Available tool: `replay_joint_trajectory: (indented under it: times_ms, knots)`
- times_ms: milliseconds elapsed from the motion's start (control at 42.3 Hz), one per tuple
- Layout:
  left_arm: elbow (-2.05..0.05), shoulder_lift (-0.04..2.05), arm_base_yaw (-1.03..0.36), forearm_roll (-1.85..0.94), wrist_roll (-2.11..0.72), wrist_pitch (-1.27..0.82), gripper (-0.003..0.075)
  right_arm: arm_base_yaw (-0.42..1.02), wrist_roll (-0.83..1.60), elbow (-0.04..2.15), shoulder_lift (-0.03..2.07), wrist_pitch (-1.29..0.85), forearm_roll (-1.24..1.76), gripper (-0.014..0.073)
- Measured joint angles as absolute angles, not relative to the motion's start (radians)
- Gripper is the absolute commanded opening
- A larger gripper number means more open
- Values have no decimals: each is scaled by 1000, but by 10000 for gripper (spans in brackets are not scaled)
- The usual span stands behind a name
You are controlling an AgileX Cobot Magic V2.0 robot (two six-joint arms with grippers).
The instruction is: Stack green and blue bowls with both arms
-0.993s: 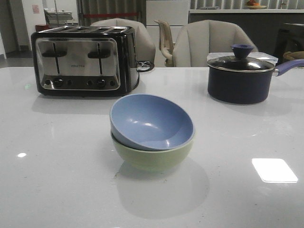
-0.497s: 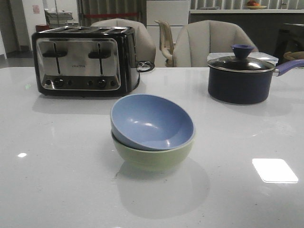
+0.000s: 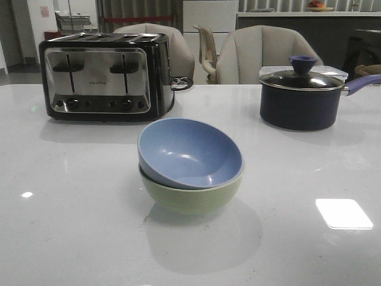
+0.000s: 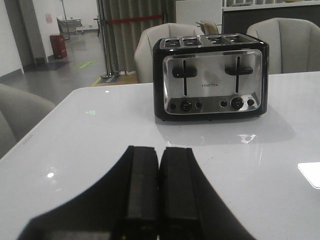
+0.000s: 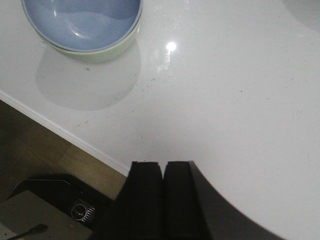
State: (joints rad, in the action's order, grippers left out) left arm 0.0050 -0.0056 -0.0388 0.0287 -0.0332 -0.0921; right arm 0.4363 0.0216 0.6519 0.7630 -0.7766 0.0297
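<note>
The dusty blue bowl (image 3: 190,152) sits tilted inside the pale green bowl (image 3: 193,196) in the middle of the white table. Both show in the right wrist view too, the blue bowl (image 5: 82,22) nested in the green bowl (image 5: 107,52). My left gripper (image 4: 160,152) is shut and empty, low over the table and facing the toaster. My right gripper (image 5: 163,167) is shut and empty, above the table's front edge, well clear of the bowls. Neither arm shows in the front view.
A black and chrome toaster (image 3: 104,74) stands at the back left, also in the left wrist view (image 4: 212,75). A dark lidded saucepan (image 3: 303,95) stands at the back right. Chairs stand behind the table. The table's front edge (image 5: 65,132) runs under my right gripper.
</note>
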Motion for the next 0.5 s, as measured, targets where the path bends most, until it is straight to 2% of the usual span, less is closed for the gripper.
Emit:
replay_joint_trajectory:
  times_ms: [142,497]
  knots:
    - [5,-6,-39,-27,-107,-85,100,436,22,652,763,-777,30,42]
    - [5,-6,-39,23,-43,-77,99,436,22,652,763,-777,30,42]
